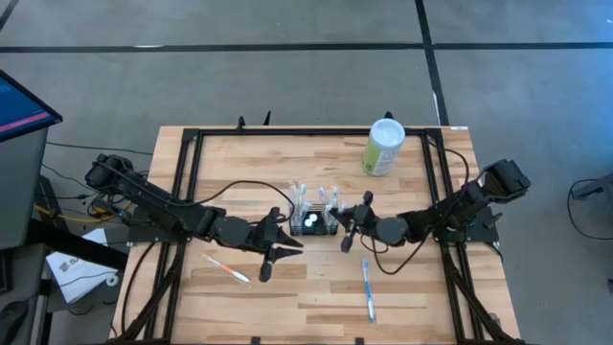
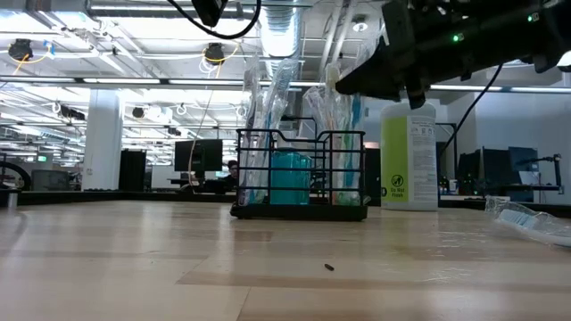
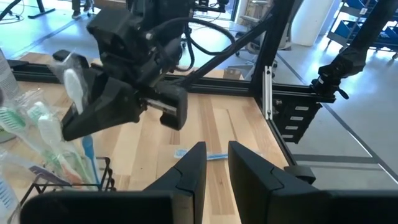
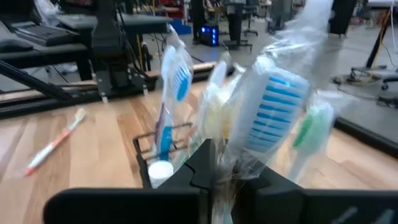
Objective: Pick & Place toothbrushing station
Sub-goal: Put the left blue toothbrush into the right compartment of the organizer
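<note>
A pale butcher-block wooden table (image 1: 316, 297) with a black metal frame carries everything here. The two dark arms reach in from either side and nearly meet at its middle.

Between their tips stands the toothbrushing station (image 1: 315, 221), a small black wire-mesh caddy with low walls, upright on the wood and stuffed with plastic-wrapped toothbrushes whose heads stick up well above the rim; something teal sits inside it (image 2: 290, 177).

The right gripper (image 1: 349, 237) is just beside the caddy. Its jaws look pressed together on the crinkled clear wrapper of a wrapped blue-bristled toothbrush (image 4: 272, 112) that stands right in front of them, among the others in the caddy.

The left gripper (image 1: 271, 259) sits just on the caddy's other side, jaws a narrow gap apart, with nothing between them; the caddy's rim is close off to one side of them.

A tall pale-green cylindrical canister with a white lid (image 1: 384, 146) stands well beyond the right jaws, near the table's far edge.

A loose blue toothbrush (image 1: 368, 290) lies flat on the wood near the right jaws, towards the near edge.

A white toothbrush with an orange handle (image 1: 226, 268) lies near the left jaws.
</note>
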Controlling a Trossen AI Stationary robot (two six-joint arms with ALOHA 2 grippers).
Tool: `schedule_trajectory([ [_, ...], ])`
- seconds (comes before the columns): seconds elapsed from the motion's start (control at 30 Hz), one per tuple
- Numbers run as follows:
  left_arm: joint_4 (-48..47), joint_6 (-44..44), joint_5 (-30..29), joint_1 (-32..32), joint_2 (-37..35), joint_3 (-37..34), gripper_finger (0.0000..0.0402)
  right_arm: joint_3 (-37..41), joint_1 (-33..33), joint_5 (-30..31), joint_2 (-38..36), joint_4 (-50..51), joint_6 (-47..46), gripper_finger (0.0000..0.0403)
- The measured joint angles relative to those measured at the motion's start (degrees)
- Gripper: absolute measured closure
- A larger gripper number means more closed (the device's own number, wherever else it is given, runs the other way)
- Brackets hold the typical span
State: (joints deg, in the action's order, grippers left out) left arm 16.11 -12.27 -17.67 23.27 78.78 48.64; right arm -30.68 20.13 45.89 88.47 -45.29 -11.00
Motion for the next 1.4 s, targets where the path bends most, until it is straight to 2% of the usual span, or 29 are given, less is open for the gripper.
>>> schedule_trajectory([
  [0.3, 0.4, 0.0, -0.1, 0.0, 0.0, 0.0, 0.0340, 0.0, 0.1, -1.1, 0.0, 1.6, -2.6, 0.0393],
  [0.63, 0.4, 0.0, -0.1, 0.0, 0.0, 0.0, 0.0340, 0.0, 0.1, -1.1, 0.0, 1.6, -2.5, 0.0338],
  [1.4, 0.5, 0.0, -0.1, 0.0, 0.0, 0.0, 0.0340, -0.1, 2.0, -0.8, -1.6, -1.1, 3.5, 0.0335],
])
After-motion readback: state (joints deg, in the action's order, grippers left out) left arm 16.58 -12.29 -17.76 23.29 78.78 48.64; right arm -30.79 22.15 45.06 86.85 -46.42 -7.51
